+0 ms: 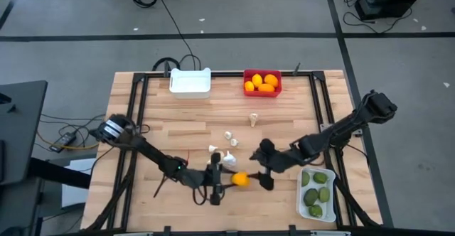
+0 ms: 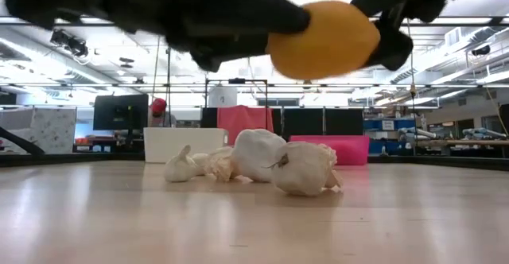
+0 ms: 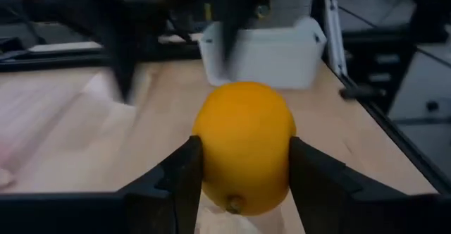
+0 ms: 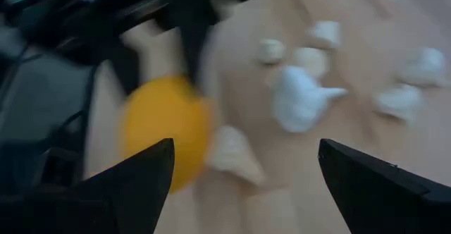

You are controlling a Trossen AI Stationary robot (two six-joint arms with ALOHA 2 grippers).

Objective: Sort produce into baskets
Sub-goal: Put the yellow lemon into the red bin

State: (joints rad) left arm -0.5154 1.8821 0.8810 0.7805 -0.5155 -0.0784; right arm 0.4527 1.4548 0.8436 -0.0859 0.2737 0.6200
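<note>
A round orange citrus fruit (image 1: 241,180) hangs above the table's near middle, with my left gripper (image 1: 234,180) shut on it. My right gripper (image 1: 262,173) stands open just right of the fruit, nothing between its fingers (image 4: 134,185). Several whitish garlic bulbs (image 1: 228,155) lie loose on the table behind the fruit. The red basket (image 1: 262,92) at the far edge holds orange fruits. A white basket (image 1: 190,87) stands left of it. Another white basket (image 1: 301,193) at the near right holds green fruits. My left gripper pinches the orange fruit's two opposite sides (image 3: 204,149) between its two fingers (image 3: 184,181). The fingers come about level from the table's left. The fruit (image 2: 322,37) is lifted clear of the table, above the garlic bulbs (image 2: 302,168).
A dark metal frame (image 1: 142,94) runs along the table's left, far and right sides. One garlic bulb (image 1: 254,119) lies apart, nearer the red basket. Bare wood lies between the bulbs and the far baskets.
</note>
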